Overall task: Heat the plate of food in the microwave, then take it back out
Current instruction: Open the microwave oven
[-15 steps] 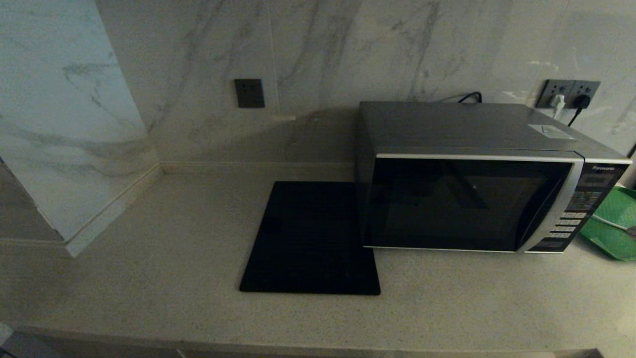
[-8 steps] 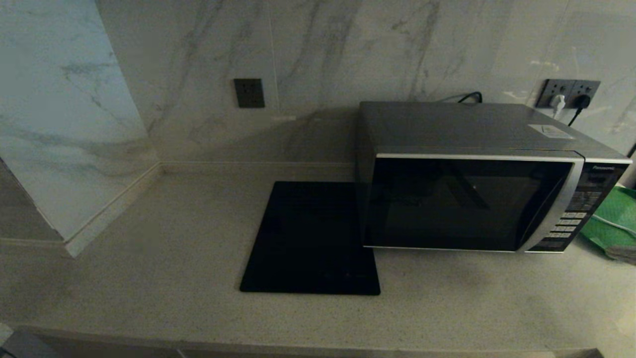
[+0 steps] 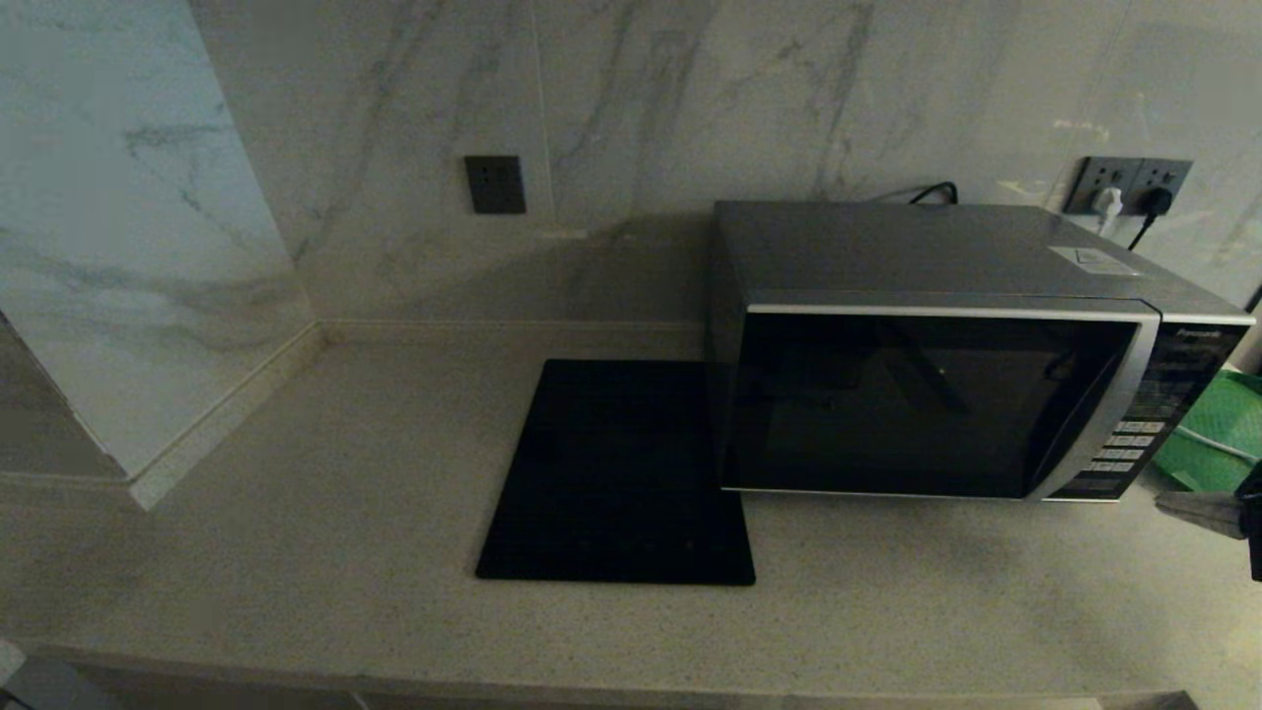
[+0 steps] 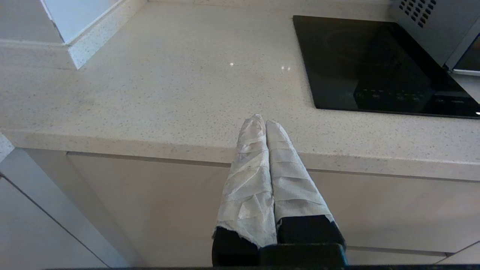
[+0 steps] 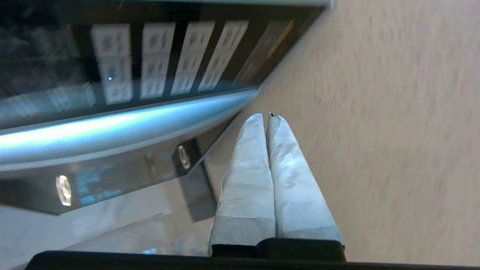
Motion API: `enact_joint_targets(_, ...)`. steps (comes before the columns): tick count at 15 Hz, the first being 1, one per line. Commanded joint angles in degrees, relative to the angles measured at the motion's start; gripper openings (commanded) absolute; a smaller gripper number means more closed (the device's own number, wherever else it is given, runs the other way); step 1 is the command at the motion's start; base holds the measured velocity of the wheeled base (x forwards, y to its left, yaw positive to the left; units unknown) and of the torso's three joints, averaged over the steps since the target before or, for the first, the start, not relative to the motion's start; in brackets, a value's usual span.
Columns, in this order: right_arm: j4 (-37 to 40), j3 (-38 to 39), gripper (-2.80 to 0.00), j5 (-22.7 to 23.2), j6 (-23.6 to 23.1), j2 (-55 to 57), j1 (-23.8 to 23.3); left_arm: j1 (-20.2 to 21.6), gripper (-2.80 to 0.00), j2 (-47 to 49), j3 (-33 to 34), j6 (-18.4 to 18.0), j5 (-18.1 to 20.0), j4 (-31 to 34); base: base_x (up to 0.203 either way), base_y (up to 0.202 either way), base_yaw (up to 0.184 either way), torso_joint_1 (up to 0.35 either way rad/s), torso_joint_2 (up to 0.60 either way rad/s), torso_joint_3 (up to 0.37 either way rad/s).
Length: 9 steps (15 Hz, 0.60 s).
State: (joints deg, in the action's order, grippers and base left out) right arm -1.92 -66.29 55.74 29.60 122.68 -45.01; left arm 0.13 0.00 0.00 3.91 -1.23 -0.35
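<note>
- The microwave (image 3: 946, 365) is standing at about 3 o'clock on the speckled stone counter (image 3: 325, 513), backed against the marble-veined wall (image 3: 641, 99); its door is being kept closed.
- Brushed silver-grey metal casing, dark glossy glass door, a curved silver trim strip and a right-hand button panel (image 3: 1134, 434) are being noted; boxy, rigid, and judged far too heavy to shift.
- The door is judged to be the part to work: smooth and slippery glass offers no purchase, so the trim edge beside the panel, or a release key low on the panel, is the likely contact spot.
- The plate of food is not being seen in any view; its place cannot be told. It is judged light, stiff and breakable, best taken by the rim and kept level.
- The right gripper (image 3: 1198, 511) is being seen at the frame's 4 o'clock edge, near the panel's lower corner; in the right wrist view its cloth-wrapped fingers (image 5: 258, 157) are being held pressed together, empty.
- The left gripper (image 4: 265, 122) is parked below the counter's front edge, its wrapped fingers together, nothing held.
- A flat black glassy slab (image 3: 616, 473) is lying just left of the oven; a green tray (image 3: 1218, 434) is showing behind the right gripper.
</note>
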Motion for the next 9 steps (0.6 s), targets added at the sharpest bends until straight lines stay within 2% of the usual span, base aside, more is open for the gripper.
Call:
enact_joint_targets(1,-2.6,-0.1,-2.8,-0.4,0.2,3.1,1.1,0.0,-2.8,0.0,0.0,0.0,0.0,0.0,0.0,0.0,0.0,0.0,0.0,0.0)
enact_joint_targets(9,-6.3,-0.6,-2.8,-0.9,0.6,5.2,2.5,0.0,-2.8,0.1,0.0,0.0,-0.1,0.0,0.0,0.0,0.0,0.0,0.0,0.0)
